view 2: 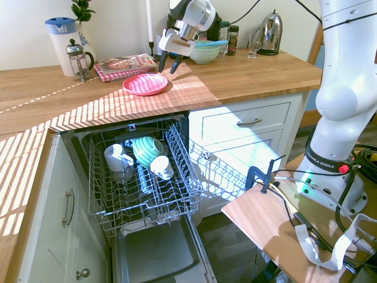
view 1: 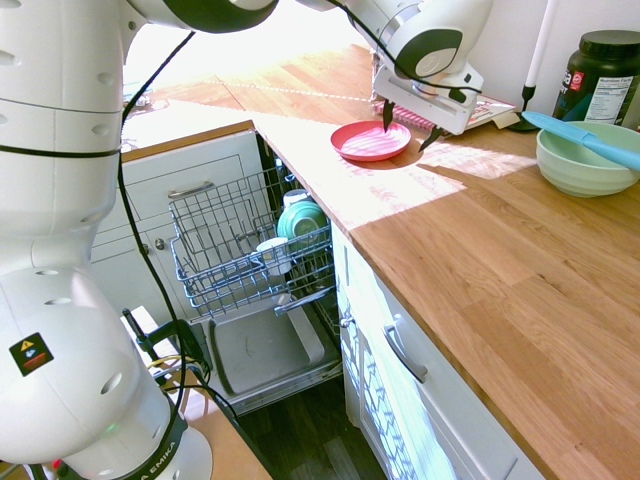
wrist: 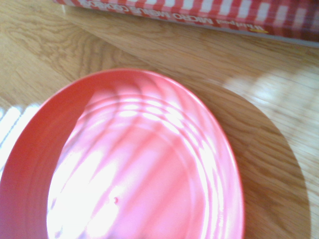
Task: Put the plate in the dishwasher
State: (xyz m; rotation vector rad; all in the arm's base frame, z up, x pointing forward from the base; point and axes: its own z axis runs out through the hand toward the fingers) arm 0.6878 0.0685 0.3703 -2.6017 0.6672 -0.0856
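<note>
Jaws spread, the gripper point(view 1: 410, 131) hovered at the plate's point(view 1: 370, 141) three-o'clock rim on the counter point(view 1: 480, 260); light, stiff, slick plastic, likely best pinched at that raised edge.

The first exterior view is looking down from just behind the arm's base, along the wooden counter point(view 1: 480, 260). The second is facing that counter point(view 2: 235, 76) from across the room, over the open dishwasher point(view 2: 141, 183). Both are sharing the pink plate point(view 1: 370, 141) and rack point(view 1: 240, 250). The wrist view is hovering close above the plate point(wrist: 129, 169).
</note>
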